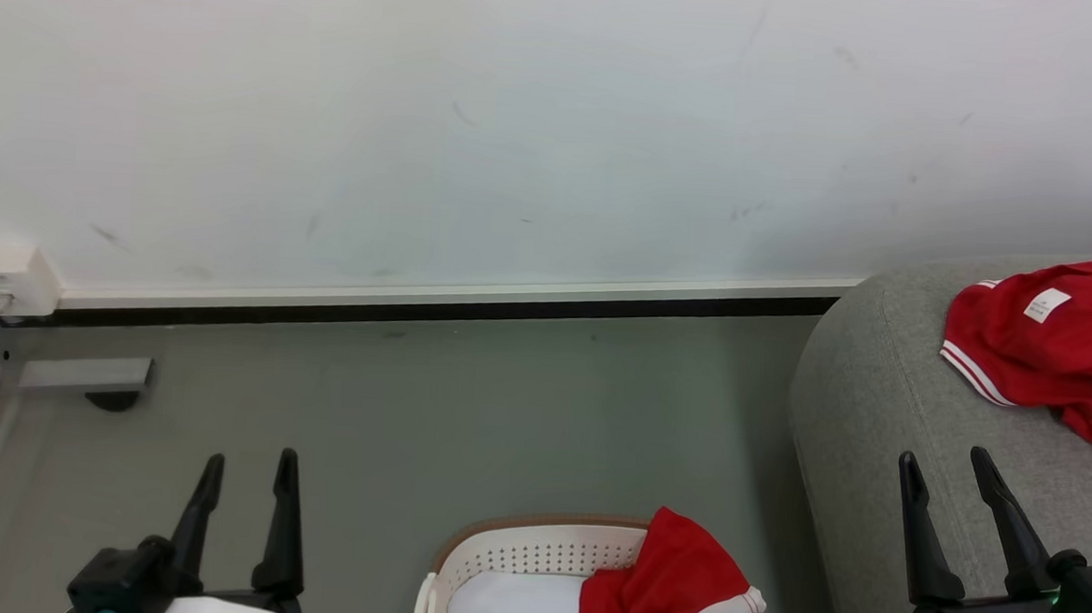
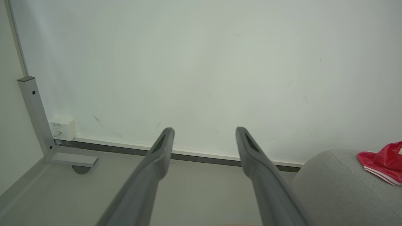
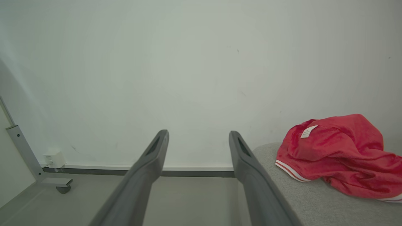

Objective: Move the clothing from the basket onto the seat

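Both grippers are spread wide and carry nothing. The left gripper (image 1: 250, 456) hangs over the floor (image 1: 410, 402) to the left of the basket (image 1: 534, 530). The right gripper (image 1: 944, 455) hangs above the front of the seat (image 1: 878, 399), and I see no contact with it.

One red garment (image 1: 672, 584) lies bunched in the right end of the basket, spilling over its right rim with a white-striped cuff hanging outward. The other red garment (image 1: 1057, 361) already lies on the seat, so the step in hand looks like the reach for the piece in the basket.

The right gripper is the nearer one and seems the natural choice. It would do well to come down from above onto the highest, thickest fold rather than the thin cuff, keeping its fingers inside the rim so they do not strike the plastic. A straight lift until the cloth clears the rim should keep the light basket from tipping or dragging if fabric snags on the perforated wall. The basket sits at the bottom edge of the head view, so leaning forward first would help.

In its wrist view the left gripper (image 2: 204, 129) has only wall and floor between its parted fingers. The right gripper (image 3: 198, 132) shows the same in its own view, with the seat just beside its right finger.
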### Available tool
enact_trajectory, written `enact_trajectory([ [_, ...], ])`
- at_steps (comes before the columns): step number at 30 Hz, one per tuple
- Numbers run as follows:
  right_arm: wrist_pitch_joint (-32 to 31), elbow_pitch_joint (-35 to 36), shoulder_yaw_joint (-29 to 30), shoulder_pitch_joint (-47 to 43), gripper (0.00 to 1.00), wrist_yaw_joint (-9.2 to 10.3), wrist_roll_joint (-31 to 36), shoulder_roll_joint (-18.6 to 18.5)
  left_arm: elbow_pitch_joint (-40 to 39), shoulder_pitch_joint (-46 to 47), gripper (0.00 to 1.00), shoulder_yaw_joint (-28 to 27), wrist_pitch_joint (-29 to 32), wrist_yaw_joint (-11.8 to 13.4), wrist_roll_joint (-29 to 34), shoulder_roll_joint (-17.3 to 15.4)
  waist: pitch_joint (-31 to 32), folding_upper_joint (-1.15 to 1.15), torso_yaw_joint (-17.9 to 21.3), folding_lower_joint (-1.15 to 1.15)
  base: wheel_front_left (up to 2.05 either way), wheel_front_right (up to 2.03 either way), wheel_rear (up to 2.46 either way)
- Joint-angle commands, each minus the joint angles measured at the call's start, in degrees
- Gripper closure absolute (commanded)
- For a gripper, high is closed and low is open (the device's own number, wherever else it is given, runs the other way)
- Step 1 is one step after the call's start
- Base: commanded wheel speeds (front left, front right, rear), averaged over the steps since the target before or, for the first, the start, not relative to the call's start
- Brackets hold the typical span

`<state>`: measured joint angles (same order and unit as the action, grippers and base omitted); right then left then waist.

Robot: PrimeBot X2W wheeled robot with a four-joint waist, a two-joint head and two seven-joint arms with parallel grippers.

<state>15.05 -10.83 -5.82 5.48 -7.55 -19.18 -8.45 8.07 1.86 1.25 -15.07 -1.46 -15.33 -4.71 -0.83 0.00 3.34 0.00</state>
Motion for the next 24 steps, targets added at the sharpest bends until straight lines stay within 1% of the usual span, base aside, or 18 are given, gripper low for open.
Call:
enact_trajectory([
  [1,0.16,0.32,-0.06,0.44,0.00,0.13,0.51,0.12,0.13,-0.01,0.00,-0.35,-0.15,-0.24,0.57,-0.05,-0.01,0.00,0.07,0.00,0.00,0.00,0.00],
  [12,0.17,0.57,-0.67,1.32,0.00,0.13,0.44,0.24,0.76,0.83,0.00,-2.73,-0.15,-2.50,2.90,1.46,-0.17,0.00,0.37,0.00,0.00,0.00,0.00],
  [24,0.17,0.35,-0.72,1.40,0.00,0.13,0.50,0.49,1.50,1.25,0.00,-3.43,-0.15,-3.46,3.08,1.73,-0.20,0.00,0.80,0.00,0.00,0.00,0.00],
])
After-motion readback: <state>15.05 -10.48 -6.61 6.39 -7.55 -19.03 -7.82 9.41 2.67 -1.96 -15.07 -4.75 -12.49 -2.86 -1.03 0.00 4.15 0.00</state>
